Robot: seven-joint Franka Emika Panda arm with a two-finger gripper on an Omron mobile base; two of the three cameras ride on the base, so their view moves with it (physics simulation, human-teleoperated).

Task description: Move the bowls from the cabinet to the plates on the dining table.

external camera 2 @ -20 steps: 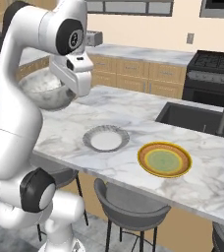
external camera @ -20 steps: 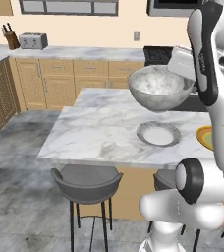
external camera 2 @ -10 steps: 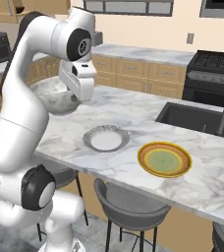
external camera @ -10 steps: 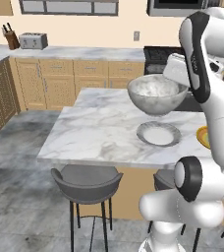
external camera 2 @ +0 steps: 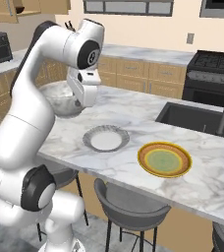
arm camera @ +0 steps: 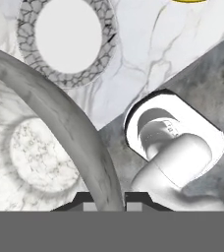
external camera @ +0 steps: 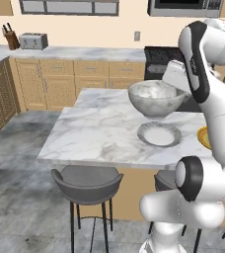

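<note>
Hanging above the long white-grey veined marble dining table, the deep round grey-white marbled stone bowl is up in the air, and the two-finger gripper is clamped on its rim — in the hand view the curved wall of the bowl runs straight down between the two dark finger tips, one on each side of it. The bowl's hollow spreads to the left of the pincer in that view, its pale floor showing clearly.

From the left base view the bowl sits just beyond the small flat round pale grey plate with the crackled rim, on its far side, higher than it and not touching. From the right base view the bowl is half hidden behind the white arm, to the left of that same plate. The yellowish tan round plate with the green centre lies on the marble to the right of the grey one, near it but apart — both plates bare.

No brand, label or writing can be read on the bowl, the plates or the table.
</note>
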